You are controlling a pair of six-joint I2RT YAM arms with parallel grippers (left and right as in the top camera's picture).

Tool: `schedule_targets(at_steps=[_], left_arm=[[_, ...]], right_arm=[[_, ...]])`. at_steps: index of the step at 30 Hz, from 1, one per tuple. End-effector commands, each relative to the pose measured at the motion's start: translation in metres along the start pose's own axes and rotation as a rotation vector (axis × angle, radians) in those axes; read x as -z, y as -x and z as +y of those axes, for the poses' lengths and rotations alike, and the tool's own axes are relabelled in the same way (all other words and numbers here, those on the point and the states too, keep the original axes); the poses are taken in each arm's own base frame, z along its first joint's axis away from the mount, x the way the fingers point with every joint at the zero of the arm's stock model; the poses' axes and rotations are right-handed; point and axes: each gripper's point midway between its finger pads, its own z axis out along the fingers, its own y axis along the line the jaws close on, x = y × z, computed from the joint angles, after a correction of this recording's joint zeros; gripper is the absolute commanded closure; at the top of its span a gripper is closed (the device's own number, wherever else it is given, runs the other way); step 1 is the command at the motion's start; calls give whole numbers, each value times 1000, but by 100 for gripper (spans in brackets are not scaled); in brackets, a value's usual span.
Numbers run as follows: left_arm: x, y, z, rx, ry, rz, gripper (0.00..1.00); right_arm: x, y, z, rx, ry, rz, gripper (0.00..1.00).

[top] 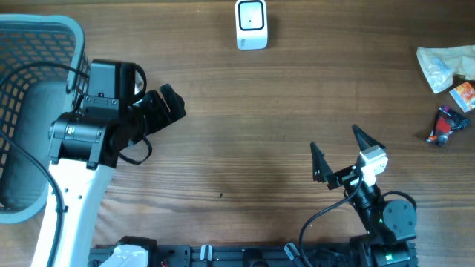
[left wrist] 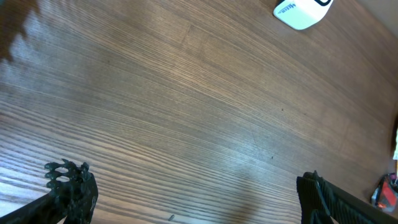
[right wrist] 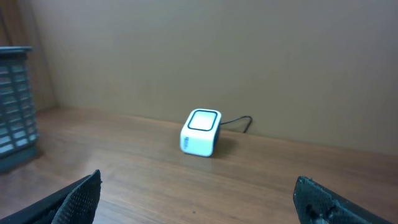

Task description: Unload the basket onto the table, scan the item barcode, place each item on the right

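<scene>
The right hand (top: 334, 139) hangs over the near right part of the tabletop (top: 245, 156). Its fingers are spread wide and hold nothing. The left hand (top: 173, 101) sits farther back on the left, just beside the basket (top: 30, 44). It is also spread wide and empty.

The candidate items lie at the right edge, well apart from both hands. A dark wrapper (top: 444, 126) is nearest, an orange packet (top: 463, 95) lies behind it, and a crumpled clear bag (top: 444, 63) is farthest. No barcode can be read on any of them.

Hazards:
1. The packet appears to touch the bag. A wide hand closing there is likely to catch both.
2. All three items lie close to the tabletop edge. A sideways approach may push one off.
3. The items look soft and crinkled. A pinch may fold film over the code, or a finger may cover it.
4. The code side is unknown. An item may reach the reader with the code turned away.

The scanner (top: 251, 24) stands at the far centre, window up, with its cable (right wrist: 239, 121) trailing behind. It looks light, so contact from a lowered item may slide or turn it. If the left hand is used instead, its arm may snag the basket rim.
</scene>
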Motion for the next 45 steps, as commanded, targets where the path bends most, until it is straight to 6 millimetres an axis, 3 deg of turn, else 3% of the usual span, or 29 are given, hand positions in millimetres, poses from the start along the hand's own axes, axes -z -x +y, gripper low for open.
schedule_targets(at_steps=[1, 7, 10, 17, 21, 24, 45], left_arm=[[3, 2, -2, -12, -14, -5, 0], [3, 2, -2, -12, -14, -5, 0], [3, 2, -2, -12, -14, -5, 0], [3, 2, -2, -12, -14, -5, 0], [3, 2, -2, -12, -14, -5, 0], [3, 2, -2, -12, -14, -5, 0], [3, 2, -2, -12, -14, -5, 0]], right_arm=[[4, 1, -6, 26, -20, -43, 0], [7, -15, -32, 22, -129, 5, 0], [13, -33, -44, 9, -186, 76, 0], [16, -32, -57, 30, -249, 72, 0], [23, -33, -77, 56, -370, 86, 0], [24, -33, -78, 135, -377, 101, 0], [22, -33, -75, 67, -357, 88, 0]])
